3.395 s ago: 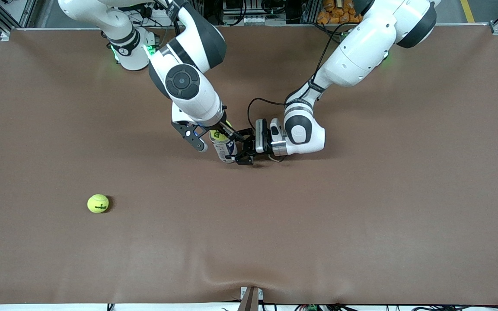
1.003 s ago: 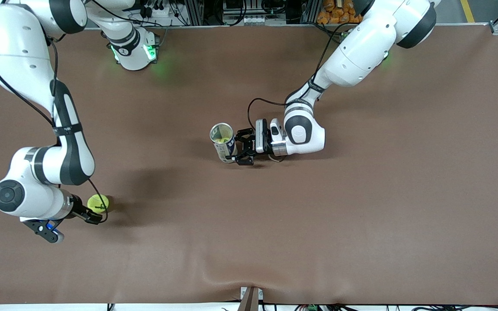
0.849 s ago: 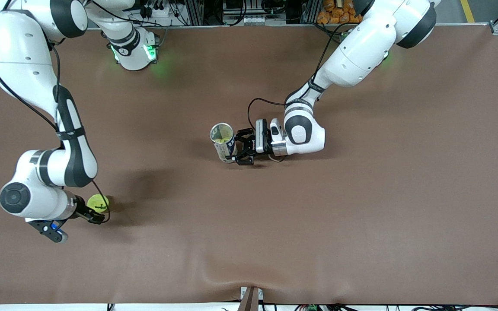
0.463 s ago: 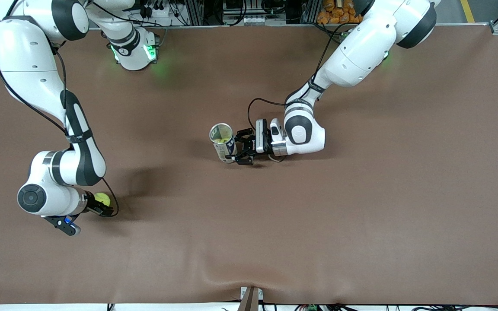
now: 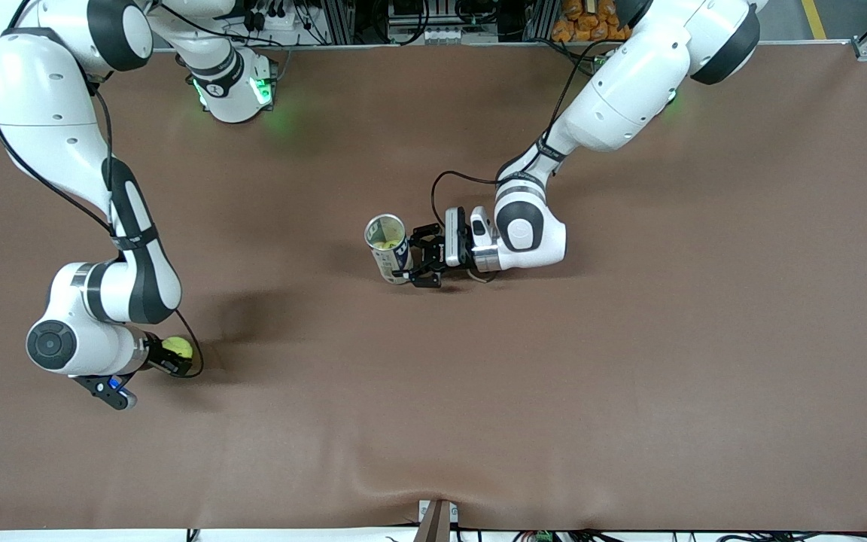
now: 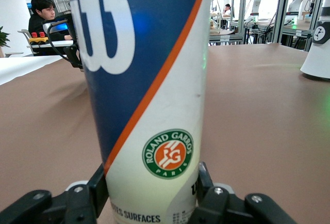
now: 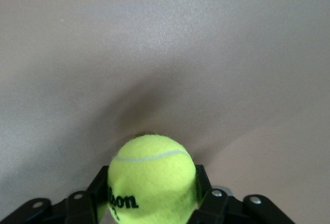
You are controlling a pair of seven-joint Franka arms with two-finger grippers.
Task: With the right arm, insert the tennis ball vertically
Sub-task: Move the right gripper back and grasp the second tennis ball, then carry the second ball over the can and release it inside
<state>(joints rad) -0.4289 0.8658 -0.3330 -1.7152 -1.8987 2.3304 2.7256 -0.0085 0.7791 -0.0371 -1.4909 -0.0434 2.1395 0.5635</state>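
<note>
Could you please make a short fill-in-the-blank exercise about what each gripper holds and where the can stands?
1. The right gripper is shut on a yellow tennis ____.
2. The left gripper holds the can, which stands ____ on the table.
3. The top of the can is ____, with no lid on it.
4. Inside the can, something ____ in colour shows.

Missing words: ball; upright; open; yellow
</note>
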